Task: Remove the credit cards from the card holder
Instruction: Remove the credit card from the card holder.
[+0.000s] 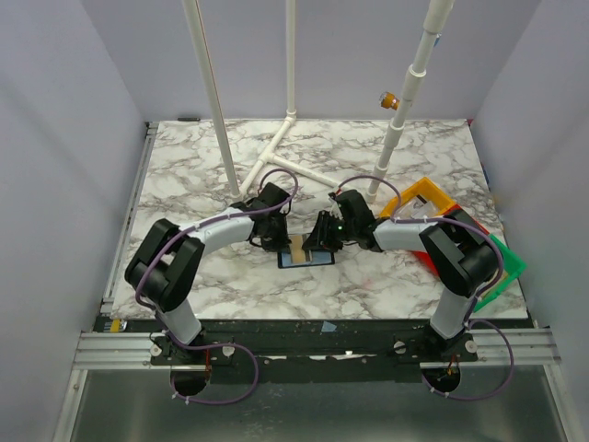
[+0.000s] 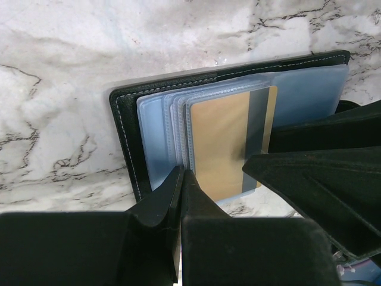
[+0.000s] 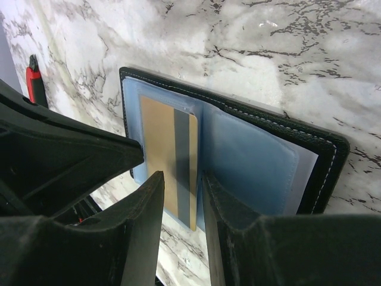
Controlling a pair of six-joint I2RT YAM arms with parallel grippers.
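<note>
The card holder [image 1: 306, 259] lay open on the marble table [image 1: 184, 166], between the two grippers; the left gripper [image 2: 181, 176] was clenched, its tips meeting at the near edge of the clear sleeves [image 2: 156, 140], apparently pinning the holder down; whether it pinched a sleeve I could not tell; the right gripper [image 3: 181, 179] stood partly parted, with the tan card [image 3: 158, 140] just beyond its tips and showing through the gap, not visibly clamped; the step in hand looked like drawing out the first card; next the right fingers would need to close on the card's free edge and pull along the slot while the left held firm
</note>
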